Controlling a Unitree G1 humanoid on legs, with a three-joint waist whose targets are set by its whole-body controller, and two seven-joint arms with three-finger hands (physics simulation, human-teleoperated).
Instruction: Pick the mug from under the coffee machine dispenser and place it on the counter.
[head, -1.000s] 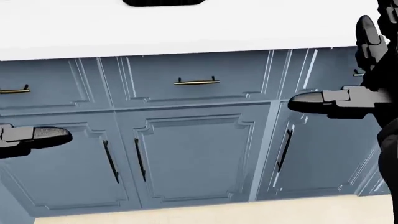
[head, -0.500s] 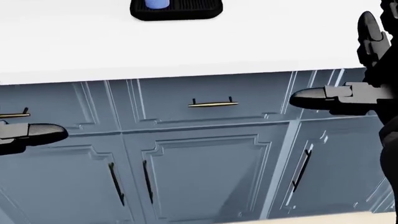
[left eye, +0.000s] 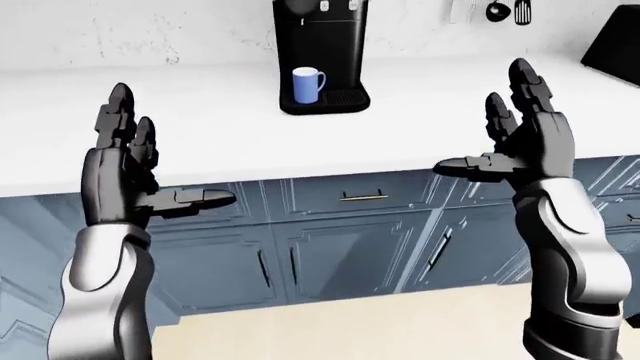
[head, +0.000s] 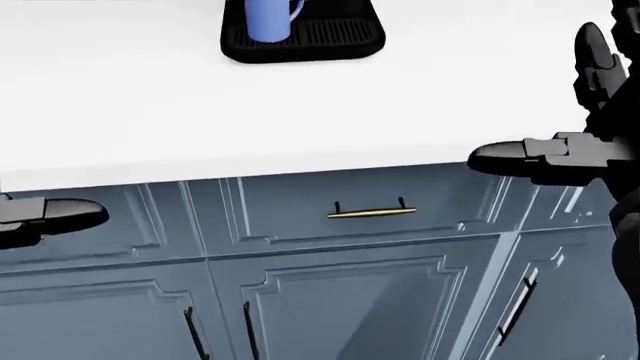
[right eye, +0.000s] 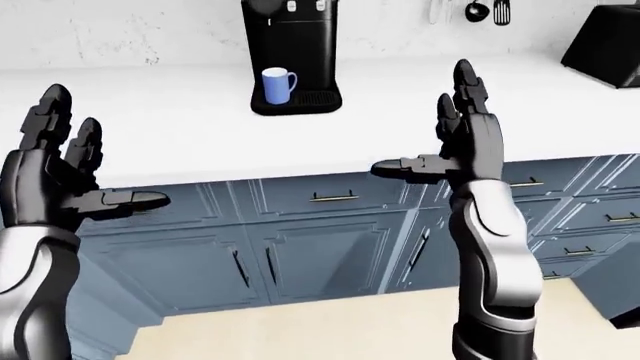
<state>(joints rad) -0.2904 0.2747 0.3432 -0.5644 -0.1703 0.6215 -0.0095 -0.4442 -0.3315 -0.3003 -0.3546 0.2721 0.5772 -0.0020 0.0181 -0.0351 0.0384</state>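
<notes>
A light blue mug (left eye: 307, 85) stands upright on the drip tray (head: 330, 37) of the black coffee machine (left eye: 321, 34), under its dispenser, at the top middle of the eye views. The machine sits on a white counter (left eye: 200, 112). My left hand (left eye: 160, 161) is raised at the left, fingers spread upward and thumb pointing right, open and empty. My right hand (left eye: 490, 127) is raised at the right in the same pose, thumb pointing left, open and empty. Both hands hang short of the counter's near edge, well apart from the mug.
Blue-grey cabinet doors (left eye: 340, 255) and drawers with brass handles (head: 371, 213) run under the counter. Utensils (left eye: 505, 10) hang on the wall at top right, and a black slanted object (right eye: 605, 45) stands on the counter's right end. Beige floor (left eye: 350, 330) lies below.
The head camera has moved: counter and cabinets slide down the head view, and the drip tray with the mug comes into sight at the top. Both hands keep their open pose.
</notes>
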